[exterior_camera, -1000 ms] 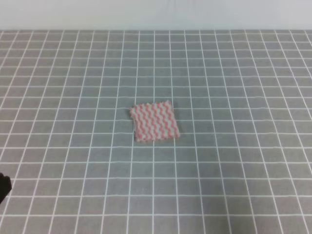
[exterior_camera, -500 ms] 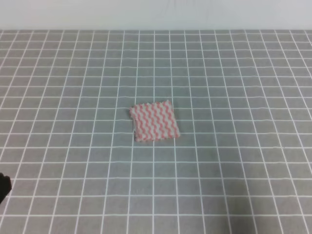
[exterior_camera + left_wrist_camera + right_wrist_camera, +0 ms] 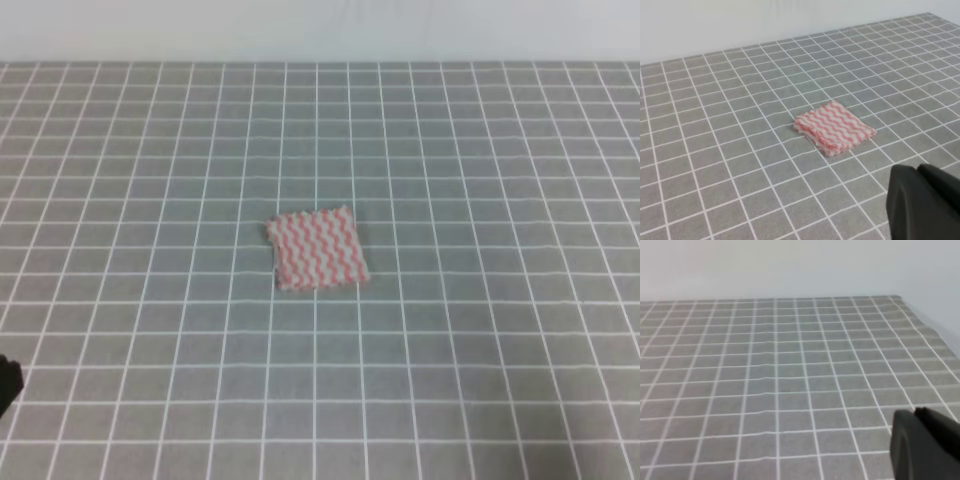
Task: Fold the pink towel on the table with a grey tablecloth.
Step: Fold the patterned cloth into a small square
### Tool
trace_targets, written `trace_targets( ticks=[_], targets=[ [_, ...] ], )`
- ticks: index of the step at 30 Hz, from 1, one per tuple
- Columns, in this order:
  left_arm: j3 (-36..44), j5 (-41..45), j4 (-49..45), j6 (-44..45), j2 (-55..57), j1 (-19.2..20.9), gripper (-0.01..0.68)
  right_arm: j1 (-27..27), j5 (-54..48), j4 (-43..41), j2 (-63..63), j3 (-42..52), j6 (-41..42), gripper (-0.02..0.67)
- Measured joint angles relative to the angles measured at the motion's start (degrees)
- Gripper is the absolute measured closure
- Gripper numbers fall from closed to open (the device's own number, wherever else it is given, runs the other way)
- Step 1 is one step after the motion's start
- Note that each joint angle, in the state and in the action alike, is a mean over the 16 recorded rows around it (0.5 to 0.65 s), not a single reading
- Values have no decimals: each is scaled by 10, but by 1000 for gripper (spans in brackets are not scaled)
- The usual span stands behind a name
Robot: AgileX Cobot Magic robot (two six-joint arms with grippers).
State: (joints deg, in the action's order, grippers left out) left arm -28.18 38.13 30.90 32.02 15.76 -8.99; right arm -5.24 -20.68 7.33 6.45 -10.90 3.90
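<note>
Mid-table with a grey tablecloth (image 3: 480,200): pink towel (image 3: 316,250) flat, layered | left hand (image 3: 922,202) well apart | grip states: cannot tell

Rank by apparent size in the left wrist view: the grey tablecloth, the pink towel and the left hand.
1. Grey tablecloth, filling most of the frame.
2. Left hand and pink towel look similar in area; the hand is partly cut off by the frame and nearer the camera, so no firm ranking.
</note>
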Motion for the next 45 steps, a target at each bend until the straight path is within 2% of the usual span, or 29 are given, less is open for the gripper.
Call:
trace_targets(
  ticks=[7, 13, 27, 45],
  targets=[
    [0, 0, -1, 0, 1, 0, 675, 1, 51, -44, -42, 77, -74, 666],
    [0, 0, -2, 0, 2, 0, 675, 23, 64, -58, -60, 114, -99, 666],
    [0, -1, -2, 0, 2, 0, 675, 100, 45, -104, -63, 116, -101, 666],
    [0, -9, -11, 0, 3, 0, 675, 103, 44, -116, -67, 112, -100, 666]
  ],
)
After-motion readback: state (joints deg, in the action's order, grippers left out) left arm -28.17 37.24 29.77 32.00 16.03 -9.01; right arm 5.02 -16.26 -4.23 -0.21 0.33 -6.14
